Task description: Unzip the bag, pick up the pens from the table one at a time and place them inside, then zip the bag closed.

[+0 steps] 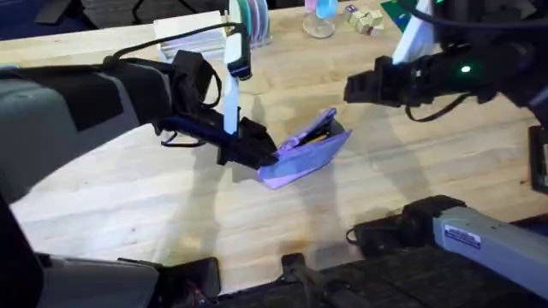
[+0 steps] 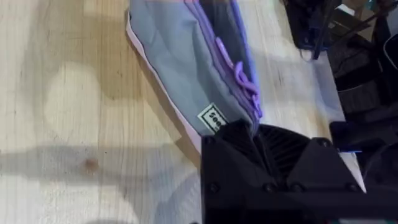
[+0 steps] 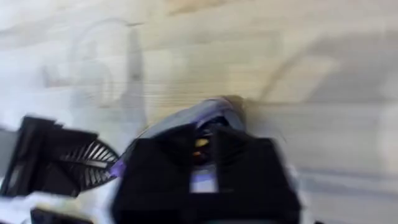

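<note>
1. Nearest the overhead camera, the left arm's grey and black body is seen crossing from the lower left toward the middle of the surface.
2. The small, soft lavender-purple fabric pouch (image 1: 304, 152) is found near the centre of the light wooden plank surface (image 1: 128, 205), lying slantwise, its zipper edge facing up and away from the bases.
3. In the overhead view a slim yellow-tan pen with a dark tip (image 1: 318, 131) is seen in the open mouth of the pouch, so the zipper is judged to be at least partly undone.
4. In the left wrist view the purple zipper pull (image 2: 245, 84) is seen lying along the pouch's top seam, just ahead of the black claw body.
5. The left claw (image 1: 272, 161) is set at the pouch's near end; it appears closed on the fabric corner there, though the fingertips themselves are hidden by the claw body.
6. The right claw (image 1: 353, 87) hangs above the surface, apart from the pouch and beyond its far end; it is nearly shut.
7. Risks, as judged from here:
   - The pouch could be dragged or tipped if the left claw pulls, since soft fabric gives no firm hold.
   - The pen could slide out of the mouth if the pouch is tilted.
   - The pull could be missed by the right claw, being small and flat against the seam.
</note>
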Action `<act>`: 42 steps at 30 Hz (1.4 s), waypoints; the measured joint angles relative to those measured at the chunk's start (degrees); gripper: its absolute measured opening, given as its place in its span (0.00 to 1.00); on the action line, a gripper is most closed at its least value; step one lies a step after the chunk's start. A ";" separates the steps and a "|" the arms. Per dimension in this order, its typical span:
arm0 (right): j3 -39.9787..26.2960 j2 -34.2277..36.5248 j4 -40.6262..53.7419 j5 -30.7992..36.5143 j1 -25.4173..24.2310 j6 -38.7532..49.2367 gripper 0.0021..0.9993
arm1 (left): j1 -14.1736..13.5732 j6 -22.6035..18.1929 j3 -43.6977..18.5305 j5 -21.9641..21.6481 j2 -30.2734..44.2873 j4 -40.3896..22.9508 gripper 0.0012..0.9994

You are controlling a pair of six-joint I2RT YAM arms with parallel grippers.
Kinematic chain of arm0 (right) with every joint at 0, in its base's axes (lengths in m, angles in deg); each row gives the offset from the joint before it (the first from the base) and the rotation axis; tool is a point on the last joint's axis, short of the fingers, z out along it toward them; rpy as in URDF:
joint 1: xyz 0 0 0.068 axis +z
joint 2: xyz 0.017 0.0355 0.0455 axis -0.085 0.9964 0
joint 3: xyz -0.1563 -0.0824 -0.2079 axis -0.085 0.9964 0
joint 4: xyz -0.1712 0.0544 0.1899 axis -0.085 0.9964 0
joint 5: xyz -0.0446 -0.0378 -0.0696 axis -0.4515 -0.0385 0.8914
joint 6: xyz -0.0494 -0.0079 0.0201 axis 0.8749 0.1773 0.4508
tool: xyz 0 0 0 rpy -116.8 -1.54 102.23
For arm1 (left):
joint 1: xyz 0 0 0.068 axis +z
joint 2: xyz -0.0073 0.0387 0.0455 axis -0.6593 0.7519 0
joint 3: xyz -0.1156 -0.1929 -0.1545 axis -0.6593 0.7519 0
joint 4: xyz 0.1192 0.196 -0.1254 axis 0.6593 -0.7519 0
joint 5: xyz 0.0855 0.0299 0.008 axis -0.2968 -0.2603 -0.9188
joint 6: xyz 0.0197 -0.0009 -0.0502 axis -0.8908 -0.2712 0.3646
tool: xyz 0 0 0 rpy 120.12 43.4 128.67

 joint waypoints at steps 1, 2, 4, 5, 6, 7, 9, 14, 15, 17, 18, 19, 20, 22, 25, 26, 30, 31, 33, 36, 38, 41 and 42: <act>-0.31 -0.82 0.00 -1.00 -0.09 0.96 0.24 | 0.00 0.00 0.00 0.00 0.00 0.00 0.04; -0.71 -1.85 -0.03 -2.28 -0.09 1.91 0.40 | 0.00 0.00 0.00 0.00 0.00 0.00 0.04; -1.17 -3.80 -0.11 -4.32 -0.07 3.06 0.68 | 0.00 0.00 0.00 -0.02 0.00 0.00 0.04; -1.31 -4.73 -0.04 -5.08 -0.07 3.49 0.81 | 0.00 0.00 0.00 -0.02 0.00 0.00 0.04; -1.41 -5.71 0.00 -5.80 -0.07 4.02 0.95 | 0.00 0.00 0.00 -0.01 0.00 0.00 0.04; -1.44 -6.48 -0.01 -6.48 -0.07 4.29 0.98 | 0.00 0.00 0.00 0.00 0.00 -0.01 0.04; -1.44 -7.81 0.09 -7.99 -0.07 4.68 1.00 | 0.00 0.00 0.00 0.00 -0.01 -0.01 0.04; -1.44 -9.25 0.09 -13.50 -0.06 5.08 1.00 | 0.00 0.00 0.00 -0.01 0.00 -0.01 0.04; -1.44 -9.23 0.09 -14.73 -0.02 5.08 1.00 | 0.00 0.00 0.00 -0.02 0.00 0.00 0.04; -1.44 -9.20 0.13 -16.62 0.36 5.09 1.00 | 0.00 0.00 0.00 0.00 0.00 0.00 0.04; -1.44 -9.07 0.17 -17.39 0.70 5.10 1.00 | 0.00 0.00 0.00 0.00 0.00 0.00 0.04; -1.44 -8.81 0.17 -18.08 1.30 5.10 1.00 | 0.00 0.00 0.00 0.00 0.00 0.00 0.04; -1.46 -8.43 0.20 -18.63 1.88 5.10 1.00 | 0.00 0.00 0.00 -0.01 0.00 -0.01 0.04; -1.45 -7.26 0.20 -19.42 3.00 5.10 1.00 | 0.00 0.00 0.00 0.00 0.00 0.00 0.04; -1.46 -5.54 0.20 -20.06 4.48 5.10 1.00 | 0.00 -0.01 0.00 0.00 0.00 0.00 0.05; -1.44 -5.13 0.20 -20.17 4.87 5.10 1.00 | 0.00 0.00 0.00 0.00 0.00 -0.02 0.10; -1.44 -4.38 0.24 -20.37 6.45 5.08 1.00 | -0.04 -0.02 0.00 0.04 0.00 0.17 0.65; -1.44 -4.38 0.22 -20.39 6.72 5.10 1.00 | -0.04 -0.02 0.00 0.04 0.00 0.17 0.81; -1.45 -4.38 0.22 -20.41 7.02 5.10 1.00 | -0.04 0.04 0.00 0.03 0.00 0.15 0.98; -1.46 -4.38 0.22 -20.62 7.06 4.97 1.00 | -0.04 0.02 0.00 0.02 0.00 0.16 0.99; -1.45 -4.38 0.22 -20.79 7.06 4.28 1.00 | -0.04 0.02 0.00 0.02 0.00 0.17 0.99; -1.46 -4.38 0.99 -20.80 7.06 3.62 1.00 | -0.04 0.02 0.00 -0.69 0.00 0.17 0.99; -1.46 -4.38 1.87 -20.79 7.06 3.82 1.00 | 0.01 0.00 0.00 -0.91 0.00 0.16 0.99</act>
